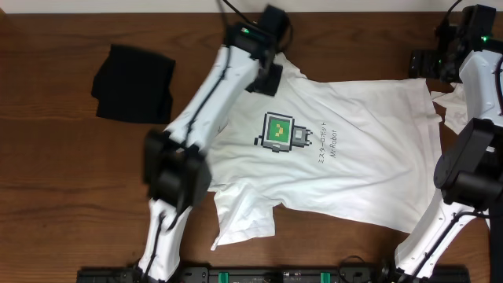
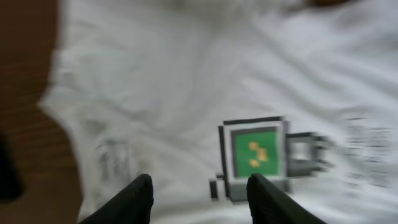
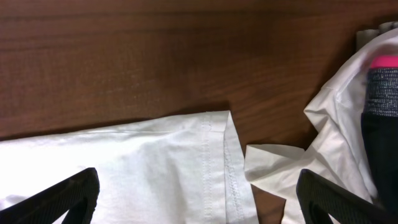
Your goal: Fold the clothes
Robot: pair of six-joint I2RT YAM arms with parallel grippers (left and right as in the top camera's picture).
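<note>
A large white T-shirt (image 1: 354, 165) lies spread flat on the wooden table (image 1: 47, 173), its green-and-black pixel print (image 1: 277, 131) near the middle. My left gripper (image 1: 267, 80) hovers over the shirt's upper left part. In the left wrist view it (image 2: 199, 196) stands open, nothing between its fingers (image 2: 140, 199), with the blurred print (image 2: 258, 149) just beyond. My right gripper (image 1: 431, 64) is at the shirt's far right corner. It (image 3: 202, 199) is wide open above the stitched hem (image 3: 230, 168).
A folded black garment (image 1: 134, 82) lies at the back left. A crumpled white garment (image 1: 456, 106) sits right of the shirt, and the right wrist view shows it (image 3: 329, 124) beside a dark piece with a pink band (image 3: 382, 93).
</note>
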